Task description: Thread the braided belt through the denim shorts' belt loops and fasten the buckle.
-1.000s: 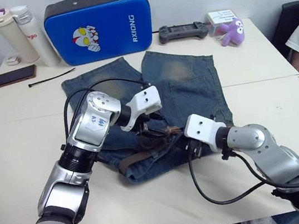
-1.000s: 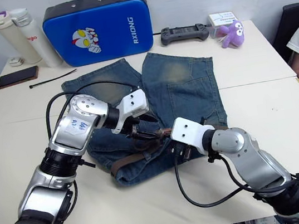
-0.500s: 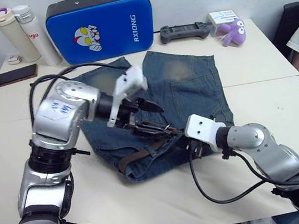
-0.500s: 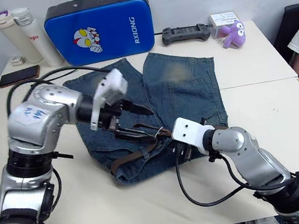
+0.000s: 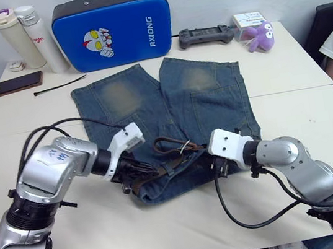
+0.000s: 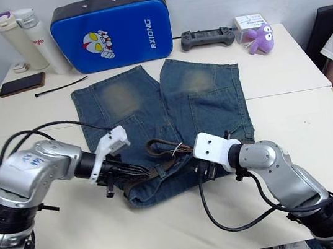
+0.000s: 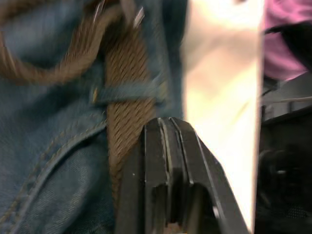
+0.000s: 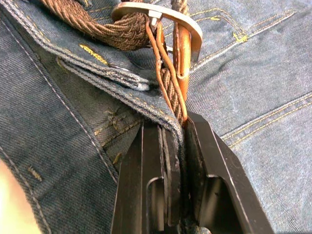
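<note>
You are looking at the denim shorts [image 5: 170,108] lying flat on the white counter [image 5: 290,112], legs pointing toward the far edge, waistband nearest the robot. The braided belt [image 6: 138,177] is running along that waistband, part of it under one of the belt loops [image 7: 127,90], the rest bunching in a loose loop near the middle, where the buckle [image 8: 161,10] is lying on the denim.

The left gripper [image 6: 112,172] is moving at the waistband's left end, its fingers pressed together with the tips near the belt; whether any strap is caught between them cannot be told. The right gripper [image 8: 171,130] is clamping the folded waistband edge, with a strand of belt just below the buckle caught in the same pinch.

Judging by how it is drooping and curling, the belt is going to behave as a soft, light, floppy strap: it will buckle rather than push, so you should be pulling it, not feeding it from behind. The weave should give the fingers good purchase. The metal buckle is the one stiff, slippery part, so take hold of the strap just behind it. The denim is limp and will drag unless pinned.

At the far edge, a blue zipped case [image 5: 111,29] is standing closed beside two capped bottles [image 5: 25,36]; their contents are hidden.
</note>
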Robot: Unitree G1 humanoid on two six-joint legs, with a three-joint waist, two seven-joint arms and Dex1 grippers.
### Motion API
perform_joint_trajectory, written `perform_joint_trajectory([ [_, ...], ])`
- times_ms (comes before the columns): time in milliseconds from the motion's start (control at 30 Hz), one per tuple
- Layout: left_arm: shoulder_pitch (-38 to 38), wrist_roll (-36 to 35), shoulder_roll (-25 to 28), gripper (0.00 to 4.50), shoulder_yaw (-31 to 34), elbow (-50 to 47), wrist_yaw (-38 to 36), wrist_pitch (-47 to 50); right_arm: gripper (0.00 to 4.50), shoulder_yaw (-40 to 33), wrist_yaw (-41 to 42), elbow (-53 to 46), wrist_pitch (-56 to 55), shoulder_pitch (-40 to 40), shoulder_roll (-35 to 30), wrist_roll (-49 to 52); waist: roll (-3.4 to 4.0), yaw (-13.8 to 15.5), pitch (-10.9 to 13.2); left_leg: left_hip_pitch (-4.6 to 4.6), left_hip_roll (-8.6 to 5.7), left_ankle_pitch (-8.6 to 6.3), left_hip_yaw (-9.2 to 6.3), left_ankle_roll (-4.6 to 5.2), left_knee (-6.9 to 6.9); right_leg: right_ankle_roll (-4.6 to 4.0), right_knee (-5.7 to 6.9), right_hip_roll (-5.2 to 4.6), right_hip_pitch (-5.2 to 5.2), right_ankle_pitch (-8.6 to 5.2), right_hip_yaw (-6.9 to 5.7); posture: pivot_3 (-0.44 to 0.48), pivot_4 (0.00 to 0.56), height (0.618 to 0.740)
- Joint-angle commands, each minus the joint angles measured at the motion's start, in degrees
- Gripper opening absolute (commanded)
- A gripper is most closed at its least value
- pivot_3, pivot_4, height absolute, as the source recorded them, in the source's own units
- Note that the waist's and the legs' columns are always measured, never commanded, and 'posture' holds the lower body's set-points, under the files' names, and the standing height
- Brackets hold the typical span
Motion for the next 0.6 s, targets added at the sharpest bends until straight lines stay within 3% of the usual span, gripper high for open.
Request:
perform_joint_trajectory([
  [33, 1.82, 0.76, -2.35, 0.04, -1.30, -1.24, 3.99, -2.24, 0.00, -1.38, 0.32, -2.47, -0.64, -0.07, -0.15, 0.82, 0.00, -0.04, 0.00, 0.00, 0.00, 0.00, 0.00, 0.00, 0.00, 0.00, 0.00, 0.00, 0.00, 0.00, 0.00, 0.000, 0.150, 0.740],
  [167, 3.59, 0.39, -2.98, 0.04, -3.74, -2.50, 5.38, -3.23, 0.00, -1.56, 0.31, -2.75, -0.33, 0.14, -0.34, 0.87, 0.00, -0.07, 0.00, 0.02, 0.01, 0.00, 0.02, -0.01, -0.01, 0.00, 0.00, 0.01, 0.00, 0.00, 0.02, 0.000, 0.150, 0.740],
  [300, 3.89, 7.71, 0.48, 0.04, -12.33, -2.41, 8.01, -9.14, 0.00, -1.99, 0.90, -3.77, 1.18, -0.09, -0.45, 1.71, 0.00, -0.07, 0.00, 0.05, 0.00, 0.00, 0.02, 0.00, -0.02, 0.00, -0.02, 0.00, 0.03, 0.00, 0.03, 0.000, 0.150, 0.740],
  [467, 3.87, 9.18, -1.25, 0.04, -14.81, -2.05, 9.80, -10.25, 0.00, -4.10, 2.67, -6.65, 4.53, 0.10, -0.82, 5.46, 0.11, 0.02, -0.09, 0.23, 0.00, -0.02, 0.03, 0.03, -0.07, 0.00, -0.24, 0.00, 0.22, 0.00, 0.04, 0.000, 0.150, 0.740],
  [600, 4.06, 8.56, -2.19, 0.00, -14.42, -1.80, 9.90, -9.81, 1.78, -7.07, 7.03, -9.56, 6.68, 2.08, -5.61, 9.30, 0.19, 0.56, -0.15, 0.27, -0.03, -0.12, 0.00, 0.20, -0.04, 0.00, -0.32, -0.03, 0.30, 0.00, 0.02, 0.000, 0.150, 0.740],
])
